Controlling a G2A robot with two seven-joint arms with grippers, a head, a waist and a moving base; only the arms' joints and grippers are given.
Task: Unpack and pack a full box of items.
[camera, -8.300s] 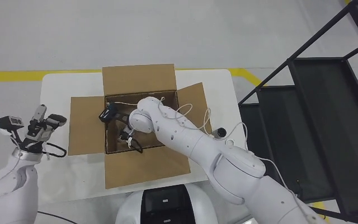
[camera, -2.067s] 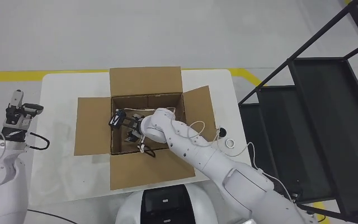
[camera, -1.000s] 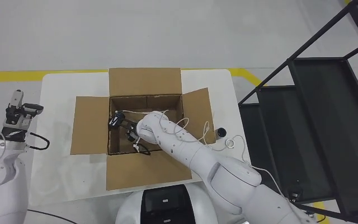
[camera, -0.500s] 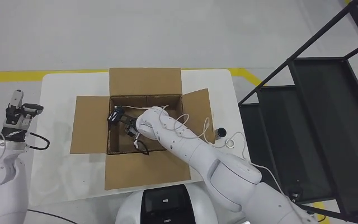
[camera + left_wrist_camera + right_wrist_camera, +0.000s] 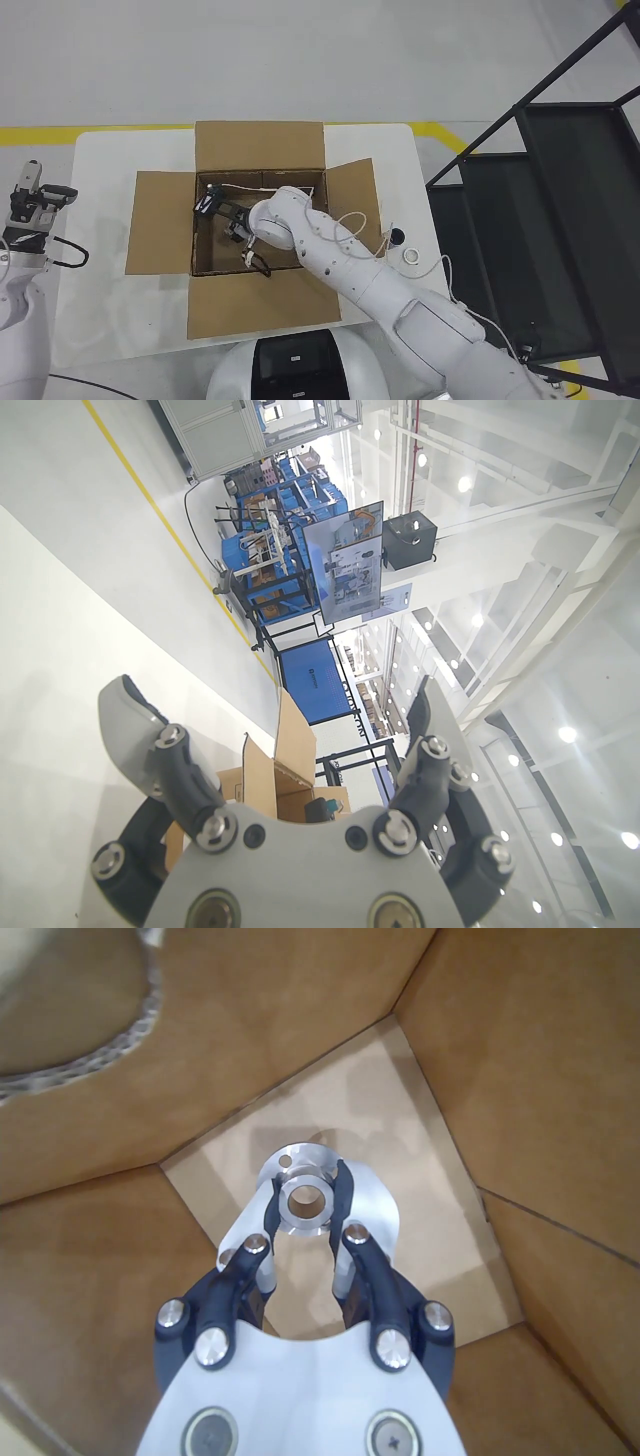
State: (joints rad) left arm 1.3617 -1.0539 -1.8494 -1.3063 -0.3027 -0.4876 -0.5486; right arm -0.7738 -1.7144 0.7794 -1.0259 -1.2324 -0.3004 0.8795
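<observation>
At the far left of the top view, my left gripper (image 5: 35,200) hangs off the left edge of the white table (image 5: 100,170), well apart from everything else. Its own wrist view shows its two fingers (image 5: 125,700) spread wide apart with nothing between them, pointing out into the hall.

A yellow line (image 5: 90,131) runs across the floor behind the table.

In the middle of the table sits a brown cardboard box (image 5: 260,145). All four of its flaps are folded outward, so it is open at the top. My right arm reaches down into the box from the right, and my right gripper (image 5: 208,205) is inside, near the box's left wall.

The right wrist view shows this gripper clamped on a metal ring (image 5: 300,1220). The ring is a short, shiny silver tube with a round hole through it. At its far end it widens into a flat round collar with one small hole drilled near the edge. One finger presses on each side of the tube. The ring is deep inside the box, over a corner of the bare cardboard floor. I cannot tell whether it touches the floor.

To the right of the box, on the table, lie a small dark round thing (image 5: 397,237) and, just beside it, a white ring (image 5: 411,255).

Farthest right, beyond the table, stand black metal stairs (image 5: 540,200).
</observation>
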